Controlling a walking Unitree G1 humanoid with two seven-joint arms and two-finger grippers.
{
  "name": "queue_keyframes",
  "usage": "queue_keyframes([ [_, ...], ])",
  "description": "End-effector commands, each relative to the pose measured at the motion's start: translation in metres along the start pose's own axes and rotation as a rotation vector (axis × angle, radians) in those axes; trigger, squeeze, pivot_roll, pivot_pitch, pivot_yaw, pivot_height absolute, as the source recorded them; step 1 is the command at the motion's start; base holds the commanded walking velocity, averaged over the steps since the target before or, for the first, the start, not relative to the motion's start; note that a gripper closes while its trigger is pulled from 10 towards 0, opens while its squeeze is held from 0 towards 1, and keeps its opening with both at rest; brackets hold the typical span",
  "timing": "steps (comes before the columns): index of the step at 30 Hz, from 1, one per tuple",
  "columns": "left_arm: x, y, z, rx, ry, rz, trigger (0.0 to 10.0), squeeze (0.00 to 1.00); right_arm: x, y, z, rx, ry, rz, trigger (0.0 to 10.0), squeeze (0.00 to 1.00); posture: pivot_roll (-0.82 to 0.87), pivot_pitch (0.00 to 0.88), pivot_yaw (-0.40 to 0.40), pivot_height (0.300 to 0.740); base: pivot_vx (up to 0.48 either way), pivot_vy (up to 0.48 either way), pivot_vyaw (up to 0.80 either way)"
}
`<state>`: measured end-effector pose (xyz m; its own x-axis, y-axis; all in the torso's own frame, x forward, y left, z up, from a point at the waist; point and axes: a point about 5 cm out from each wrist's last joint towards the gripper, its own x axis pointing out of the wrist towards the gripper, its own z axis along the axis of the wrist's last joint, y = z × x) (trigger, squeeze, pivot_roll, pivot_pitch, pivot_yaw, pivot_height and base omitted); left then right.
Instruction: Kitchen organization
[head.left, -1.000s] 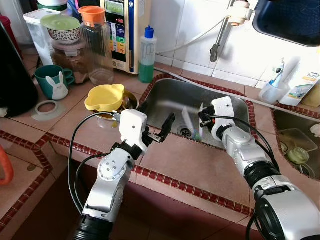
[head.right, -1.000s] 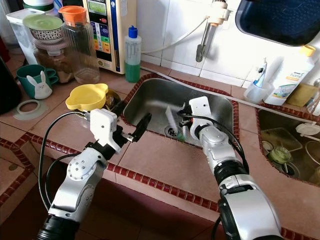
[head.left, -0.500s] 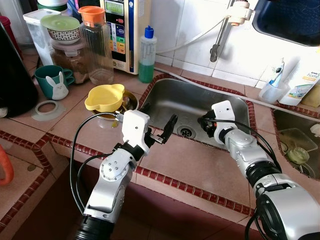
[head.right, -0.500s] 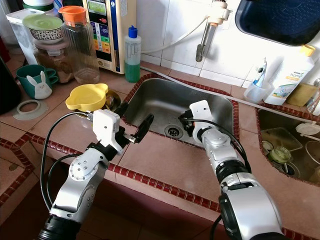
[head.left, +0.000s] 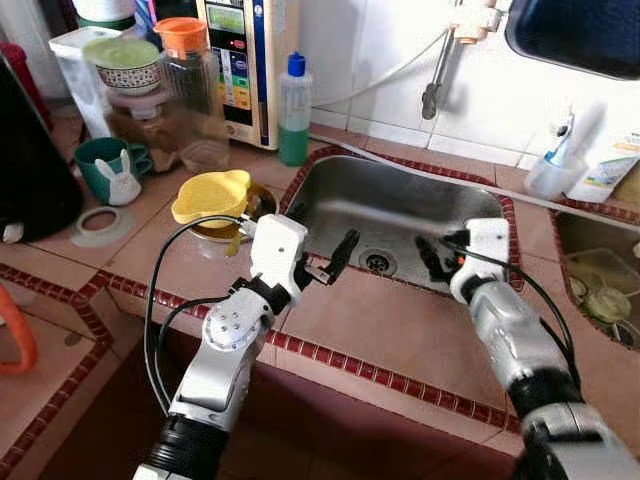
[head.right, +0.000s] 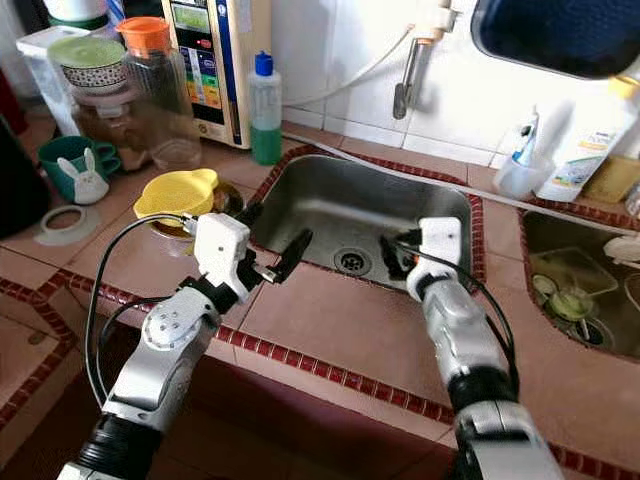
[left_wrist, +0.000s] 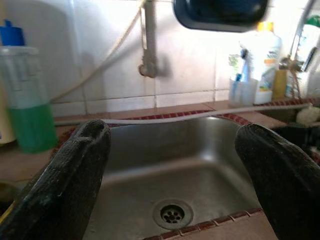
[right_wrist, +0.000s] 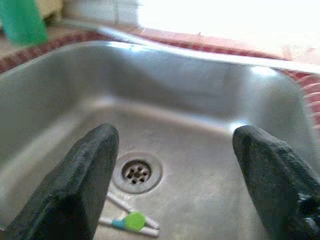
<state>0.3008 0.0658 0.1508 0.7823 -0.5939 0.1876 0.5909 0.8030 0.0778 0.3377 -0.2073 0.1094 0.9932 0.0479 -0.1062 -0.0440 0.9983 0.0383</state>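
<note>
Below, both end effectors gape wide and empty: left end effector (head.left: 322, 262) at the sink's (head.left: 400, 195) 8 o'clock rim, right end effector (right_wrist: 180, 175) above the basin; white-and-green utensil lies beside the drain (right_wrist: 136, 173), yellow bowl (head.left: 210, 196) at 9 o'clock on the surface (head.left: 390, 330)

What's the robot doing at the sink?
The robot is leaning over the kitchen counter with both arms stretched toward the metal sink. Its right gripper hangs open over the sink and holds nothing. Its left gripper is open too, at the sink's front edge. At the bottom of the sink, by the drain, lies a white-and-green utensil. A yellow bowl and a bottle of green soap sit on the counter beside the sink.
</note>
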Motion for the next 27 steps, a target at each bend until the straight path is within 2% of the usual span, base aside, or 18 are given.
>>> queue_keyframes([
  [1,0.004,-0.003,0.001,0.010,0.002,-0.029,10.0,0.00,-0.007,-0.009,0.017,-0.013,-0.055,-0.034,10.0,1.00,0.15,0.000,0.012,0.740,0.000,0.000,0.00],
  [4,0.005,-0.001,0.002,0.004,0.007,-0.034,10.0,0.00,-0.017,-0.015,0.023,-0.048,-0.075,-0.052,10.0,1.00,0.14,0.000,0.016,0.740,0.000,0.000,0.00],
  [7,0.006,0.006,0.002,0.006,0.018,-0.050,10.0,0.00,-0.036,-0.018,0.032,-0.039,-0.085,-0.070,10.0,1.00,0.12,0.000,0.012,0.740,0.000,0.000,0.00],
  [8,0.006,0.006,0.002,0.006,0.018,-0.050,10.0,0.00,-0.036,-0.018,0.032,-0.039,-0.085,-0.070,10.0,1.00,0.12,0.000,0.012,0.740,0.000,0.000,0.00],
  [10,0.008,0.012,0.001,-0.005,0.031,-0.040,10.0,0.00,-0.051,-0.015,0.036,-0.020,-0.092,-0.083,10.0,1.00,0.11,0.000,0.007,0.740,0.000,0.000,0.00],
  [14,0.013,0.021,0.005,0.048,0.006,0.016,10.0,0.00,-0.061,-0.003,0.033,0.006,-0.079,-0.090,10.0,0.98,0.09,0.000,-0.002,0.740,0.000,0.000,0.00],
  [15,0.014,0.022,0.006,0.069,-0.002,0.031,10.0,0.00,-0.062,0.001,0.033,0.022,-0.079,-0.089,10.0,0.00,0.09,0.000,-0.009,0.740,0.000,0.000,0.00],
  [16,0.014,0.022,0.006,0.069,-0.002,0.031,10.0,0.00,-0.062,0.001,0.033,0.022,-0.079,-0.089,10.0,0.00,0.09,0.000,-0.009,0.740,0.000,0.000,0.00],
  [20,0.018,0.029,0.011,0.081,-0.027,0.123,10.0,0.00,-0.068,0.021,0.041,0.080,-0.076,-0.027,10.0,0.00,0.08,0.000,-0.020,0.740,0.000,0.000,0.00],
  [27,0.018,0.034,0.006,0.105,-0.003,0.128,10.0,0.00,-0.079,0.038,0.047,0.116,-0.033,0.061,10.0,0.00,0.08,0.000,-0.006,0.740,0.000,0.000,0.00],
])
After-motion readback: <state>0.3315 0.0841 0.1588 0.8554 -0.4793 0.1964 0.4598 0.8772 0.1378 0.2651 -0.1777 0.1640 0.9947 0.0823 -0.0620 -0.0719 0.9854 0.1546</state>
